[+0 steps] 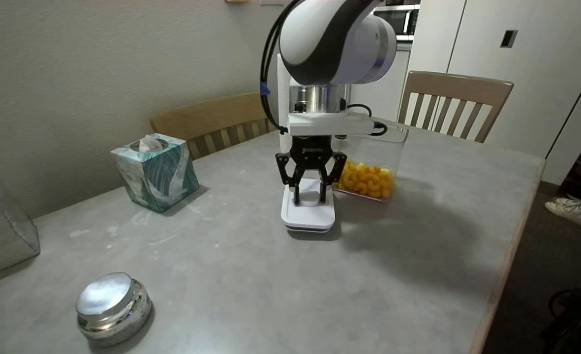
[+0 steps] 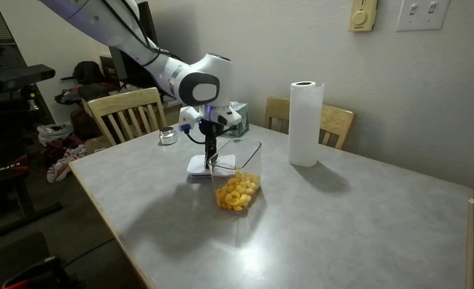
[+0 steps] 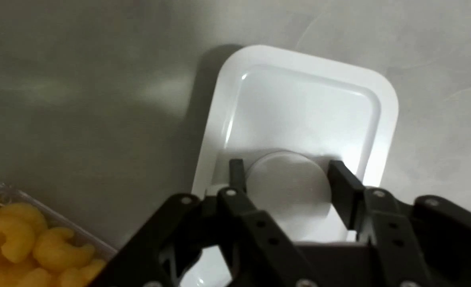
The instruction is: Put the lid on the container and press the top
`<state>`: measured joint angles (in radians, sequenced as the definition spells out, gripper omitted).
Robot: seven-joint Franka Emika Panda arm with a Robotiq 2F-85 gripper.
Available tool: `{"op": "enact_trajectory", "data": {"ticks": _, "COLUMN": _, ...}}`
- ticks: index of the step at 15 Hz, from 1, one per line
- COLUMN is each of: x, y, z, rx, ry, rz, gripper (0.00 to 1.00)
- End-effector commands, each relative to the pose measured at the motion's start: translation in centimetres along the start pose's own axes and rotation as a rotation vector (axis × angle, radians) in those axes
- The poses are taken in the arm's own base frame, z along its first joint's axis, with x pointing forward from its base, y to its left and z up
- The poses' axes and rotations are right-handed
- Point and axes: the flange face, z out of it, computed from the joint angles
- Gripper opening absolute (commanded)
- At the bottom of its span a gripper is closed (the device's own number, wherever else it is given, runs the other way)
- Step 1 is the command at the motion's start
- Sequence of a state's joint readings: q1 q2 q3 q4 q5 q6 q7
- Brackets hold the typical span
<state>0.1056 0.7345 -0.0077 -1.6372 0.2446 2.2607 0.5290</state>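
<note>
My gripper (image 1: 310, 199) points down, its fingers (image 3: 236, 173) at either side of the round white button (image 3: 289, 195); whether they pinch it, I can't tell. The white lid (image 3: 303, 103), round-cornered with a sunken face, lies level on the grey table (image 2: 361, 224). In an exterior view the clear container (image 1: 376, 150) of yellow-orange snack pieces (image 1: 366, 180) is near, at two o'clock, the teal tissue box (image 1: 169, 174) at nine, a round shiny metal dome (image 1: 114, 310) at eight. A grey box (image 1: 0, 231) farther out at nine shows only there. In an exterior view the container stands before part of the lid, and the paper-towel roll (image 2: 306, 124) at two shows whole. My wrist view catches only the container's corner.
</note>
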Motion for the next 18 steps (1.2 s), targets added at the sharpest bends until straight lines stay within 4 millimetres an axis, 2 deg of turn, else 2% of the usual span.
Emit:
{"op": "enact_trajectory", "data": {"ticks": 1, "x": -1.1, "y": 0.3, "z": -2.3, "rx": -0.021, "ry": -0.039, "rz": -0.195, "gripper": 0.29}}
{"op": "enact_trajectory", "data": {"ticks": 6, "x": -2.3, "y": 0.9, "z": -3.1, "rx": -0.065, "ry": -0.159, "rz": -0.439, "gripper": 0.29}}
{"op": "enact_trajectory", "data": {"ticks": 10, "x": -3.2, "y": 0.8, "z": -5.2, "rx": -0.165, "ry": -0.235, "rz": -0.632, "gripper": 0.29}}
{"op": "enact_trajectory", "data": {"ticks": 13, "x": -3.2, "y": 0.6, "z": -6.0, "rx": -0.228, "ry": -0.288, "rz": -0.78, "gripper": 0.29}}
{"op": "enact_trajectory", "data": {"ticks": 14, "x": -3.2, "y": 0.6, "z": -4.9, "rx": -0.204, "ry": -0.26, "rz": -0.699, "gripper": 0.54}}
{"op": "enact_trajectory", "data": {"ticks": 18, "x": -3.2, "y": 0.4, "z": -5.4, "rx": -0.219, "ry": -0.272, "rz": -0.757, "gripper": 0.54}}
